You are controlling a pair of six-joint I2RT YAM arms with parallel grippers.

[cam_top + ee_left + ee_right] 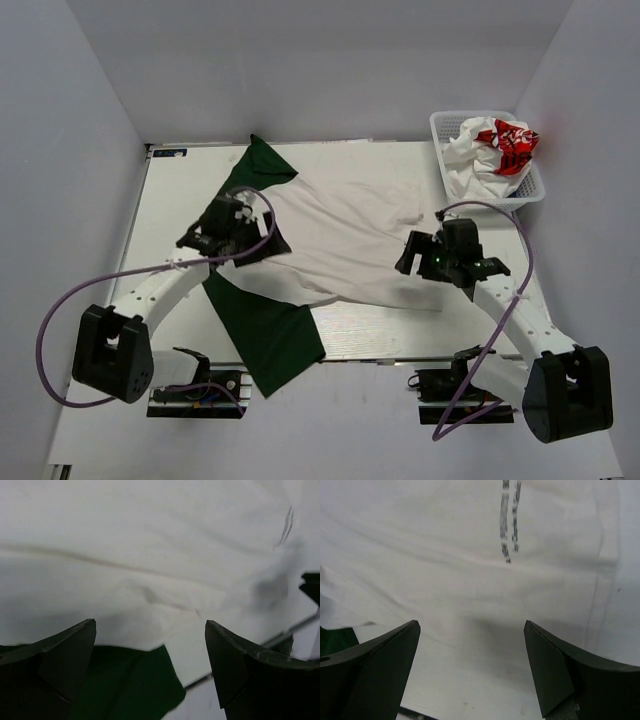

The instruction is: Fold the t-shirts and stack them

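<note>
An off-white t-shirt (pixel 340 240) with dark green sleeves lies spread and creased across the table, one green sleeve (pixel 265 335) reaching over the near edge and the other (pixel 262 165) at the back. My left gripper (pixel 238 222) is open and empty over the shirt's left side; the left wrist view shows off-white cloth (pixel 150 555) and the green sleeve (pixel 130 685) below its open gripper (pixel 150 625). My right gripper (pixel 412 255) is open and empty over the shirt's right hem (pixel 470 555). A white tee with red print (pixel 505 145) lies bunched in the basket. The blue tee is out of view.
A white plastic basket (pixel 440 125) stands at the back right corner. Grey walls close in the table on three sides. Bare white table (pixel 470 680) shows under my right gripper (pixel 470 625). Purple cables loop from both arms.
</note>
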